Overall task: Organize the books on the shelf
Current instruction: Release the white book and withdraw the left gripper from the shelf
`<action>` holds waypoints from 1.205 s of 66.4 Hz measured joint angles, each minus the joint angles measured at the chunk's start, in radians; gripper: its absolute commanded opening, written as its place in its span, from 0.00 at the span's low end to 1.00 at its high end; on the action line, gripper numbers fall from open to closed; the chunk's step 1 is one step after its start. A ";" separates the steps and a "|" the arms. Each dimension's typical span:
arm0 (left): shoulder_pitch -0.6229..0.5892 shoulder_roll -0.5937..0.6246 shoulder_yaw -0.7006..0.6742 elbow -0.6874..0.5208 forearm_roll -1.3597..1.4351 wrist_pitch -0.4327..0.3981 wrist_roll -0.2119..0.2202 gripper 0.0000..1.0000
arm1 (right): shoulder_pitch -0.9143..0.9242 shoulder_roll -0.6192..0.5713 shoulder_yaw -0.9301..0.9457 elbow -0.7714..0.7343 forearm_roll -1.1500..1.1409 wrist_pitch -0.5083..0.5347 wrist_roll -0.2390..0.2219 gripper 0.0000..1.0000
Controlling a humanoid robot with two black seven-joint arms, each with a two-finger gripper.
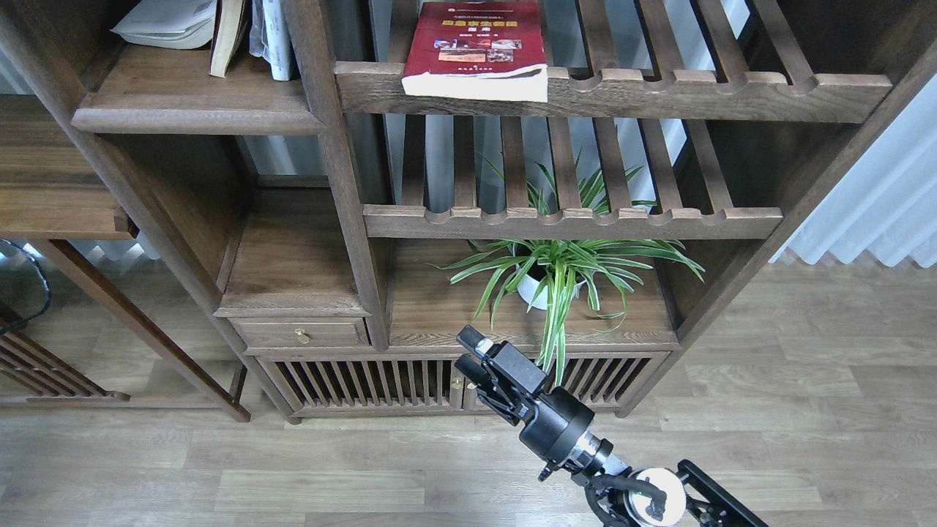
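Books are sitting apart: the dark red book (476,47) is lying flat on the upper slatted rack (659,91), its yellow title too small to read, while two books (249,33) are standing on the shelf (198,110) at far left. I am holding my right gripper (468,351) low, near the plant (564,271), grasping nothing; it is open, but how wide I cannot tell.

- Top edge crops the books (219,33) on the shelf (194,110).
- Right gripper (468,351) seen dark; fingers open, width of gap unreadable.
- Red book's (476,44) title too small.
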 measured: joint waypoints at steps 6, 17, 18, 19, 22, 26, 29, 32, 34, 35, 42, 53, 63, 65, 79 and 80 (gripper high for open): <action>0.006 0.000 0.023 0.001 0.005 0.000 -0.028 0.00 | 0.000 0.000 0.000 0.000 0.000 0.000 0.000 0.99; 0.010 -0.003 0.053 0.021 0.028 0.000 -0.106 0.00 | 0.000 0.000 0.001 -0.002 0.000 0.000 0.001 0.99; 0.010 -0.005 0.057 0.026 0.034 0.000 -0.123 0.00 | -0.001 0.000 0.001 -0.002 0.000 0.000 0.001 0.99; 0.010 -0.007 0.059 0.030 0.039 0.000 -0.137 0.00 | -0.001 0.000 0.001 -0.002 0.000 0.000 0.001 0.99; 0.010 -0.014 0.065 0.041 0.047 0.000 -0.175 0.00 | -0.001 0.000 0.001 -0.003 0.000 0.000 0.002 0.99; 0.017 -0.026 0.074 0.054 0.054 0.000 -0.235 0.00 | -0.001 0.000 0.001 -0.003 0.000 0.000 0.002 0.99; 0.027 -0.034 0.079 0.060 0.053 0.000 -0.267 0.00 | -0.001 0.000 0.001 -0.003 0.000 0.000 0.003 0.99; 0.039 -0.042 0.082 0.064 0.049 0.000 -0.289 0.00 | -0.001 0.000 0.002 -0.003 0.000 0.000 0.003 0.99; 0.047 -0.047 0.082 0.066 0.044 0.000 -0.299 0.00 | -0.001 0.000 0.002 -0.003 0.000 0.000 0.003 0.99; 0.052 -0.050 0.082 0.067 0.042 0.000 -0.302 0.00 | -0.001 0.000 0.002 -0.003 0.000 0.000 0.003 0.99; 0.083 -0.064 0.082 0.083 0.014 0.000 -0.307 0.00 | -0.002 0.000 0.002 -0.002 0.000 0.000 0.003 0.99; 0.087 -0.075 0.084 0.139 -0.002 0.000 -0.308 0.00 | -0.004 0.000 0.002 -0.002 0.000 0.000 0.003 0.99; 0.067 -0.078 0.109 0.175 0.004 0.000 -0.297 0.00 | -0.004 0.000 0.002 -0.001 0.000 0.000 0.003 0.99; 0.065 -0.079 0.117 0.177 0.006 0.000 -0.295 0.00 | -0.003 0.000 0.002 0.000 0.000 0.000 0.003 0.99; 0.051 -0.077 0.184 0.183 0.011 0.000 -0.262 0.00 | -0.008 0.000 0.002 0.001 0.000 0.000 0.003 0.99; 0.051 -0.077 0.188 0.183 0.011 0.000 -0.259 0.00 | -0.009 0.000 0.002 0.001 0.000 0.000 0.003 0.99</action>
